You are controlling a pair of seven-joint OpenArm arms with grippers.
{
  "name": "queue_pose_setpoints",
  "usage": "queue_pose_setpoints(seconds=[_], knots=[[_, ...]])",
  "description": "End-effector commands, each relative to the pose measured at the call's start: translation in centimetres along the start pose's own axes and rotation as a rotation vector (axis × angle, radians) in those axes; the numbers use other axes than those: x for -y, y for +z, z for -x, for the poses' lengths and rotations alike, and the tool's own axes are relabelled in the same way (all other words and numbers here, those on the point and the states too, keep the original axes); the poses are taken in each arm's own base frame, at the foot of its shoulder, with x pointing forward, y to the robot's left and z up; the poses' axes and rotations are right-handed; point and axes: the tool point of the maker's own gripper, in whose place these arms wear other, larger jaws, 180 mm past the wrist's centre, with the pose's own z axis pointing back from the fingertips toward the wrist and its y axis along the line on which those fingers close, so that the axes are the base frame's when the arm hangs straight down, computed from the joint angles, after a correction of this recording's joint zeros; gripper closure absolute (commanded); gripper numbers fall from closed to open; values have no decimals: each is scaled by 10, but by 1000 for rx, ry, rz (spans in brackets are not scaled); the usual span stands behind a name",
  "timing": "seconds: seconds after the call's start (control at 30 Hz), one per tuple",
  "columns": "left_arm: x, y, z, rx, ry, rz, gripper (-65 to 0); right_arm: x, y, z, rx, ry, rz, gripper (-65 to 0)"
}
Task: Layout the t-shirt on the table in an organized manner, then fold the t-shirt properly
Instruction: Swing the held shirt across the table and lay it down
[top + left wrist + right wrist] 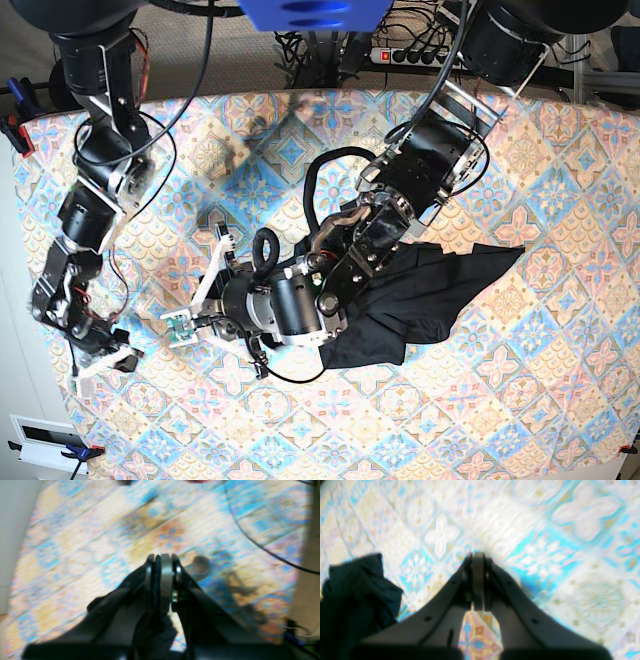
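A table covered in a pastel tile pattern is filling the base view, with cables and a power strip lying beyond its far edge. The t-shirt is lying crumpled near the table's middle, its long axis running roughly left to right across that view, one pointed corner reaching toward the view's right and slightly away from the camera.

The left gripper is pressing its jaws together on a fold of the black cloth, which is showing between and below the jaws in the left wrist view. Its arm is stretching across the shirt toward the view's left, so the bulk of the shirt is trailing behind it.

The right gripper is pressed together on nothing, hovering over bare table. The shirt is lying to its left in its wrist view, well apart from it.

The left arm is the nearer one.
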Motion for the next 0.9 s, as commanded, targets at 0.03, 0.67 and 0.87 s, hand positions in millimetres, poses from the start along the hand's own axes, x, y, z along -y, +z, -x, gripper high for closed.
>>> queue_pose_setpoints(seconds=[0.03,0.67,0.87], knots=[[4,11,-23,79,-55,41,0,-1,1,2,30,-13,-16,0],[-139,-5,79,-169,163,-287,0,15,20,-20,114,39,36,0],[-140,-36,153,-394,162,-328,0,18,19,-5,88,33,40,0]])
